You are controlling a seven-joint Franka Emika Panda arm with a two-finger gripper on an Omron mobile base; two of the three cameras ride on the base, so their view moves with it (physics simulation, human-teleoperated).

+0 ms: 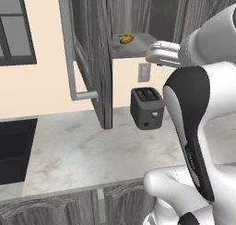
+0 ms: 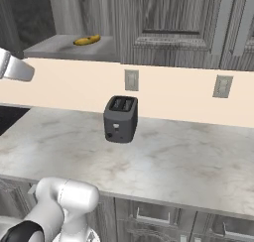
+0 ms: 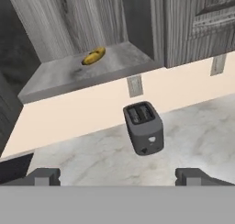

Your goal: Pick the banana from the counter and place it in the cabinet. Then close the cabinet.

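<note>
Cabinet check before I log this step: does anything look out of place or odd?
Only the cabinet door, which stands wide open over the counter. The banana lies flat on the shelf; the toaster stands upright. Nothing spilled or damaged.

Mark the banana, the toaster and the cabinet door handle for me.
banana [image 3: 93, 56], hand view, middle of the fruit.
toaster [image 2: 120, 119], right base view, front face.
cabinet door handle [image 1: 68, 49], left base view, long bar.

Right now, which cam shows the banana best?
Hand view: the banana lies largest there, whole, on the cabinet shelf. Right base view shows it smaller but whole; left base view shows it small, beside the open door.
</note>
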